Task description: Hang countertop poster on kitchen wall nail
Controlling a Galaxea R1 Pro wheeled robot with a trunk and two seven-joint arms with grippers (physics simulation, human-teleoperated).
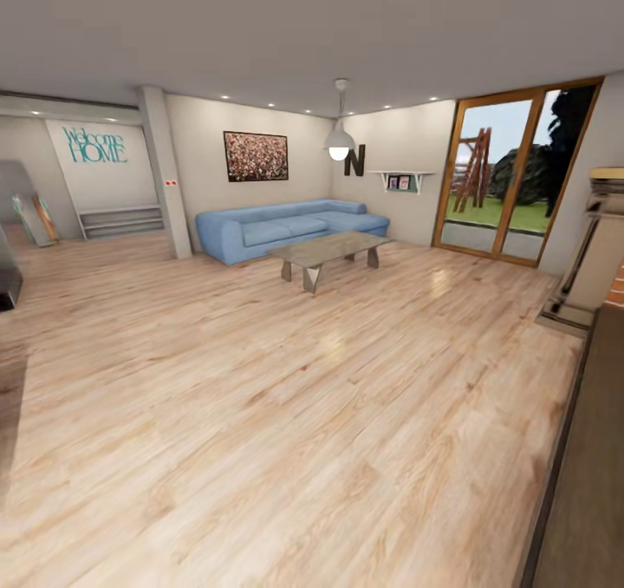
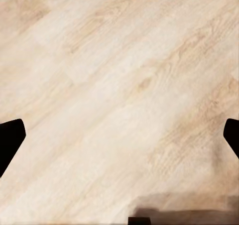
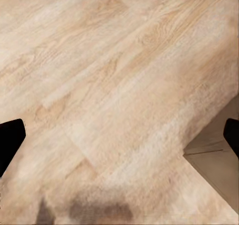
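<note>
The poster and the kitchen countertop are out of view; I am looking across a living room. In the left wrist view my left gripper (image 2: 119, 138) hangs open over pale wooden floor (image 2: 114, 85), its dark fingertips (image 2: 10, 139) far apart with nothing between them. My right gripper (image 3: 119, 138) is open too, above the same floor, with black fingertips (image 3: 10, 140) at the picture's edges. A wide black-framed picture of reddish speckles (image 1: 256, 155) hangs on the far wall.
A blue corner sofa (image 1: 290, 228) and a low coffee table (image 1: 329, 250) stand ahead. A pillar (image 1: 165, 172) rises at left, and glass doors (image 1: 511, 167) stand at right. A dark furniture edge (image 1: 589, 467) runs along my right. Wooden floor (image 1: 260, 397) stretches between.
</note>
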